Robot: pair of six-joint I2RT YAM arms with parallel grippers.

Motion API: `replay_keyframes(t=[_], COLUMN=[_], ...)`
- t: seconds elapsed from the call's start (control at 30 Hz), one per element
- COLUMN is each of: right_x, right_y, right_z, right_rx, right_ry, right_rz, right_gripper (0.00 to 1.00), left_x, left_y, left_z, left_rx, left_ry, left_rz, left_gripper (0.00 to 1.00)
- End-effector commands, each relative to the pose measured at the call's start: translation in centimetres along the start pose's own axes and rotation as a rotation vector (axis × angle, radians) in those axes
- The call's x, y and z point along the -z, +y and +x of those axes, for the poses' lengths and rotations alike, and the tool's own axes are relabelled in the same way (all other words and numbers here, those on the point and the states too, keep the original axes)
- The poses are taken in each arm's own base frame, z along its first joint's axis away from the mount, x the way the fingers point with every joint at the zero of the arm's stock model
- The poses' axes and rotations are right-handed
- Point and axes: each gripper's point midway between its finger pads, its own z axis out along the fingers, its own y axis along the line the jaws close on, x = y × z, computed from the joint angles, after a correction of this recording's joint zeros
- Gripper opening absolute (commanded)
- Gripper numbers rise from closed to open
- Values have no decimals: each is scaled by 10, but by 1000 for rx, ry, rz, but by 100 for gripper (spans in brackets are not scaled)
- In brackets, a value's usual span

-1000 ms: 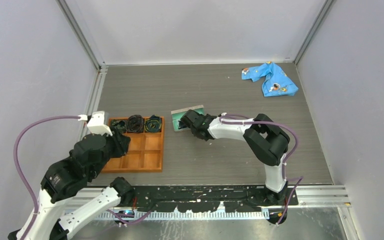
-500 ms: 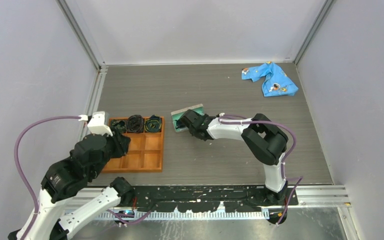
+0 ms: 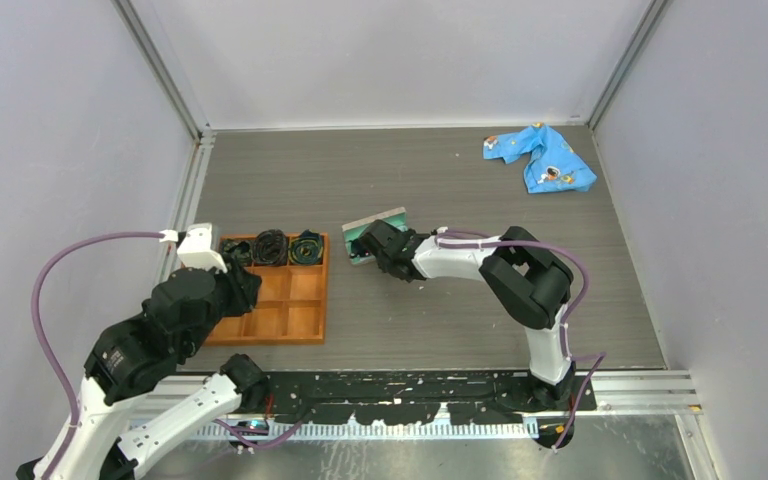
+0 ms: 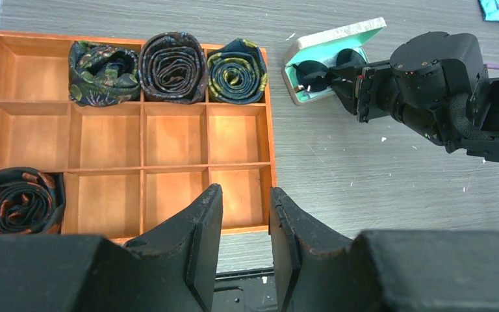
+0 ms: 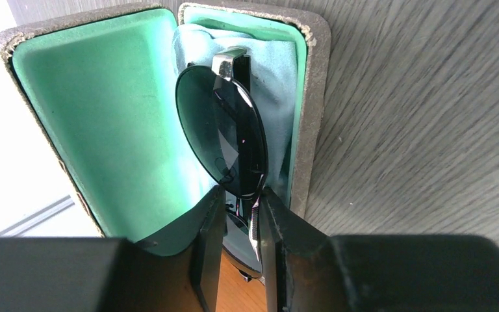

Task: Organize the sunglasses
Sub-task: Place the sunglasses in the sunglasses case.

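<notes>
The grey surface (image 3: 460, 300) carries three groups of things, well apart from each other. At the left stands the orange tray (image 4: 268, 130). Three rolled bundles (image 4: 172, 67) sit in its far row and one more sits in the near left corner. A blue cloth (image 3: 540, 158) lies in the far right corner and seems to have no part in this step.

Between them, just right of the tray, the grey-tan case (image 3: 380, 217) lies open. Its lid stands up on the far side, probably so that the teal hollow stays free from above.

The left claw (image 4: 245, 201) hangs over the tray. Its fingers are a little apart and nothing is between them, so it seems only to wait out of the way.

The right claw (image 5: 239, 198) reaches into the case from the right. It is closed narrowly on the sunglasses (image 5: 224, 136) and grips them at the bridge between the lenses.

The sunglasses are inside the lower half of the case, on a pale blue lining cloth. Their long axis runs along the length of the case, roughly left to right. They stand on edge and not flat, one dark lens partly facing the lid. This is most likely because the claw pinches the folded frame by its thin side.
</notes>
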Motion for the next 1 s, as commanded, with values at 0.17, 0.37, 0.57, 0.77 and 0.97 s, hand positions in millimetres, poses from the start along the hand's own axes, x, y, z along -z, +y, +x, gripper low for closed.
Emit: replay_keyframes(t=[0.17, 0.37, 0.57, 0.77, 0.97], right_x=[7, 13, 19, 28, 32], right_y=[15, 21, 27, 37, 40], right_z=[1, -8, -16, -19, -20], right_rx=[-150, -128, -116, -70, -41], right_ry=[-16, -52, -77, -101, -124], right_rz=[-18, -49, -71, -105, -116], right_gripper=[43, 26, 20, 14, 12], left_x=[-2, -2, -1, -1, -1], left_y=[0, 1, 1, 0, 2], left_z=[0, 2, 2, 2, 3], left_rx=[-10, -6, -5, -6, -4], left_ry=[-3, -1, -1, 2, 2], left_rz=[-4, -2, 1, 2, 0], left_gripper=[34, 35, 35, 35, 35])
